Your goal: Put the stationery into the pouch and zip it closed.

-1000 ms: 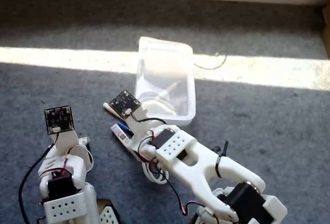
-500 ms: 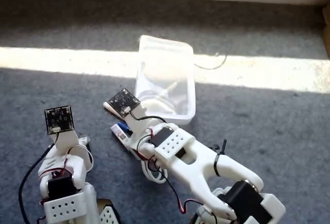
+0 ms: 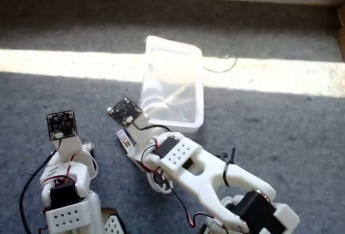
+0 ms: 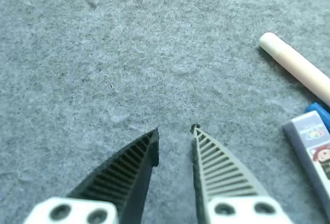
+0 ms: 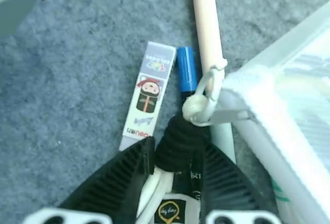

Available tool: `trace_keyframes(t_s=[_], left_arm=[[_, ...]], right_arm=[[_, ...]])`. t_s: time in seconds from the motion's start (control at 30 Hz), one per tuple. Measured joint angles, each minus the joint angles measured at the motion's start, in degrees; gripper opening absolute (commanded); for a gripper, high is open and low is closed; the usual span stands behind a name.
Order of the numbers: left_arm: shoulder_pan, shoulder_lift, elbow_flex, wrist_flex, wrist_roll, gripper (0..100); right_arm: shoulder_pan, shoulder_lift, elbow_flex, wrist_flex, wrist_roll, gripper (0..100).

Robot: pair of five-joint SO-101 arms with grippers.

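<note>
A clear plastic pouch [image 3: 172, 85] lies on grey carpet in the middle of the high view. My right gripper [image 5: 178, 144] is at its near left corner, closing on the black zipper pull [image 5: 181, 133] with its white ring [image 5: 200, 105]. Beside that corner lie a cream pen [image 5: 206, 22], a blue piece [image 5: 185, 69] and a sleeved eraser [image 5: 147, 97]. Left of them my left gripper [image 4: 175, 131] hovers over bare carpet, open and holding nothing. The pen's end [image 4: 294, 66] and the eraser [image 4: 312, 144] lie off to its side.
A thin dark cable [image 3: 218, 68] lies on the carpet just past the pouch's far right corner. A bright band of sunlight [image 3: 64, 61] crosses the floor. The right arm's white body [image 3: 186, 161] covers the ground near the pouch's front edge.
My right gripper has drawn slightly left and nearer, and the pouch's near end has shifted a little with it. The left arm has stayed still.
</note>
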Motion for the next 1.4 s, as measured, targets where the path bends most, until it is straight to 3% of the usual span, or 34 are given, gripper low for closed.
trace_keyframes(t_s=[0.2,0.7,1.13,1.4], left_arm=[[0.0,0.0,0.0,0.0,0.0,11],[0.0,0.0,0.0,0.0,0.0,11],[0.0,0.0,0.0,0.0,0.0,11],[0.0,0.0,0.0,0.09,0.0,11]], right_arm=[[0.0,0.0,0.0,0.0,-0.09,0.2],[-0.09,-0.18,0.0,6.33,3.08,0.6],[0.0,-21.89,0.26,16.26,3.08,0.6],[4.13,-28.48,0.26,22.51,4.13,0.6]])
